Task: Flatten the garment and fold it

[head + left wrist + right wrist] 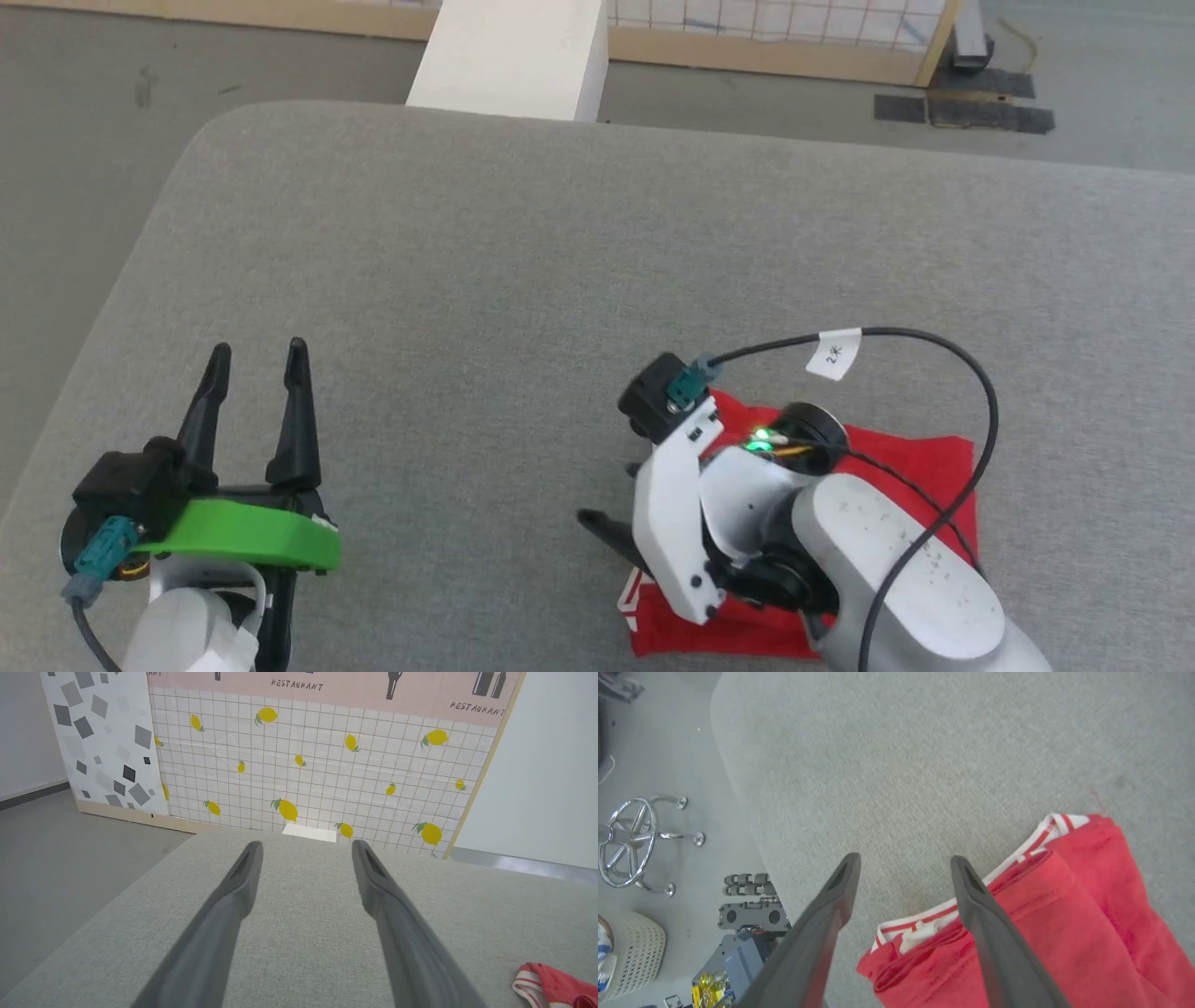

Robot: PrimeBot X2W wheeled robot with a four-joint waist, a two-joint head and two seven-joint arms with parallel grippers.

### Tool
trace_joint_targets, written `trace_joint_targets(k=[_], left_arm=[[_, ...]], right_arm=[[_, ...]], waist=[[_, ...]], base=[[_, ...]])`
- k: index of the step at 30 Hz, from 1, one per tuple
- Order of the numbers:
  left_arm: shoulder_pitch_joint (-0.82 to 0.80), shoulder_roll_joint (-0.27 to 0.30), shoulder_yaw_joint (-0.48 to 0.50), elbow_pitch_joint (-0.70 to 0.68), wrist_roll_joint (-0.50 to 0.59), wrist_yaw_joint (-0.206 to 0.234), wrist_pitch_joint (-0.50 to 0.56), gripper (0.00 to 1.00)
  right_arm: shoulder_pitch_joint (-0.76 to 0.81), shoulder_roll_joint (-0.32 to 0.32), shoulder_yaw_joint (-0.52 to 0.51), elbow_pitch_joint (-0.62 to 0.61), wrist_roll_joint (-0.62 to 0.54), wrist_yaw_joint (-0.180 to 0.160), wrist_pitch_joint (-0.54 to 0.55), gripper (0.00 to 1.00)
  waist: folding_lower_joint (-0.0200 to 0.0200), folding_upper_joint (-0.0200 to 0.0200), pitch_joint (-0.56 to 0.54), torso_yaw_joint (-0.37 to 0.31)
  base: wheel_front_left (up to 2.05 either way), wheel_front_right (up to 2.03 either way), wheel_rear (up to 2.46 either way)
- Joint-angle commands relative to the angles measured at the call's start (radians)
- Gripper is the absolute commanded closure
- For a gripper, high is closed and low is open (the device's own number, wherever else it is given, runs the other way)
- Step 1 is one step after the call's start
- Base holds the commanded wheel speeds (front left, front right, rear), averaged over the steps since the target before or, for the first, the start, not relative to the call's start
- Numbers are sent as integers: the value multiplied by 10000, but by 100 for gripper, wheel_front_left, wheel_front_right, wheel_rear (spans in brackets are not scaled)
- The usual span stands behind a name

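On the near right of the grey table (560, 261), the red shirt (924, 457) lies folded into a compact bundle, so folding looks essentially done. The right gripper (903, 863) angles down over its striped edge, jaws spread, holding nothing. The left gripper (257, 359) hovers well apart, jaws spread.

Left gripper (260, 347): two long dark tapered fingers, matte, hollowed inner faces near tips. Bright green curved plastic bracket (245, 541) across its wrist. Black left camera housing (131, 485) beside it, teal plug (105, 549), grey lead.

Right gripper (904, 857): same dark grey fingers. White flat bracket plate (674, 509) with small screws. Black right camera block (653, 399), teal connector (689, 383), thin black looping cable (920, 333) with white handwritten paper tag (834, 353). Green indicator light (761, 439). Pale grey rounded forearm shell (896, 569), faintly speckled.
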Motion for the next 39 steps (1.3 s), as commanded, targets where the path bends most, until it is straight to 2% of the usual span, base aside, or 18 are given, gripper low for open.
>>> trace_joint_targets(k=[1,6,9,14,20,23,31,39], left_arm=[[149,-12,-11,27,176,-21,-38,0],[262,7,-33,29,336,14,-38,0],[337,-25,5,-95,478,101,-38,0],[446,-75,14,-345,745,214,-38,0],[462,-107,-112,-338,988,287,-38,0],[427,-159,-118,-363,1046,314,-38,0],[443,-177,81,-298,955,302,-38,0],[325,-159,44,-161,857,199,-38,0]], right_arm=[[-171,18,52,-145,188,-15,-173,0],[-230,-158,-358,-812,262,-15,-967,0],[-92,-445,-1091,-1272,-396,-15,-1662,0],[747,-381,-3195,-1940,-1705,-15,-2690,0],[2223,-108,-5404,-2388,-3058,-15,-2748,0],[2968,8,-6044,-2483,-3489,-15,-2523,0],[4016,303,-6509,-1954,-3925,-15,-1542,0],[4087,410,-6172,-1101,-3998,-15,-748,0]], waist=[[0,0,-208,-216],[0,0,-518,-672],[0,0,-675,-1021],[0,0,-795,-1515],[0,0,-652,-1791],[0,0,-513,-1789],[0,0,-119,-1707],[0,0,127,-1423]], base=[[0,0,0],[0,0,0],[0,0,0],[0,0,0],[0,0,0],[0,0,0],[0,0,0],[0,0,0]])
